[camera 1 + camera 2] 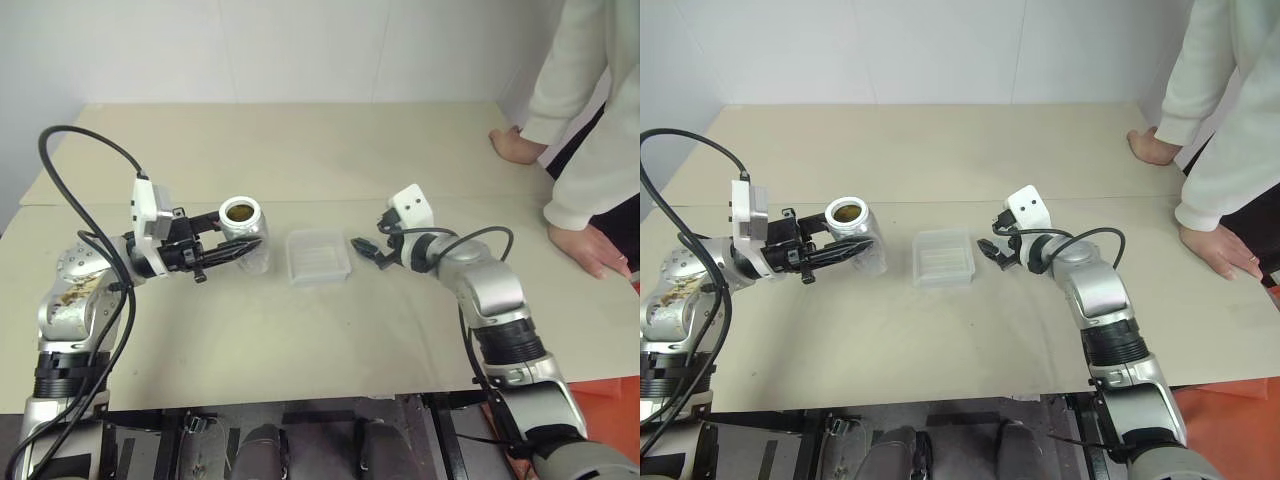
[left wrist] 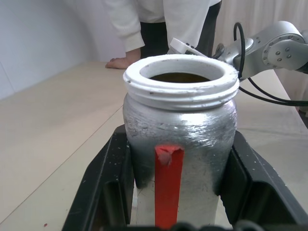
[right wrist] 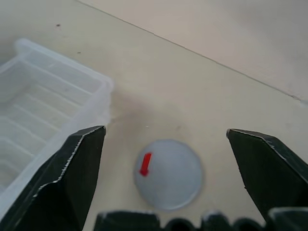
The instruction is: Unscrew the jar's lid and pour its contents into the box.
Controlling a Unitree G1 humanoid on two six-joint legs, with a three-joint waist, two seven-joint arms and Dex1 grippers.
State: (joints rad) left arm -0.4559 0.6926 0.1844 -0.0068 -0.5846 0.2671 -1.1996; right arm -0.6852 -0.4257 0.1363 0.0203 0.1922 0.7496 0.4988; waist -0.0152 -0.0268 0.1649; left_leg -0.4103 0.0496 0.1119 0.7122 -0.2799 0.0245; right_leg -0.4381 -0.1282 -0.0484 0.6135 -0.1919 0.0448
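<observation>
Two black-fingered robot grippers work over a wide beige table [image 1: 300,150], where a person in a white long-sleeved top [image 1: 590,90] leans in at the far right corner with both hands resting on the surface. Near the table's middle sits the shallow, translucent clear plastic box [image 1: 319,256], square with rounded corners and ribbed along its floor, standing open and apparently with nothing in it. To the box's left, the left gripper [image 1: 238,250] reaches in roughly level and pinches the small silvery cylindrical jar [image 1: 243,232] between its two fingers, which press against opposite sides of the jar's body below the neck. The jar stands upright and uncapped, its thick white threaded rim ringing a dark brown interior, a red strip running down the silvery wall on the wrist-camera side. To the box's right, the right gripper [image 1: 363,247] hangs low with its fingers spread wide and nothing between them. Directly beneath that gap, flat on the table just beside the box's wall, lies the small round grey disc of a lid [image 3: 168,173], a short red mark on its upturned face.
</observation>
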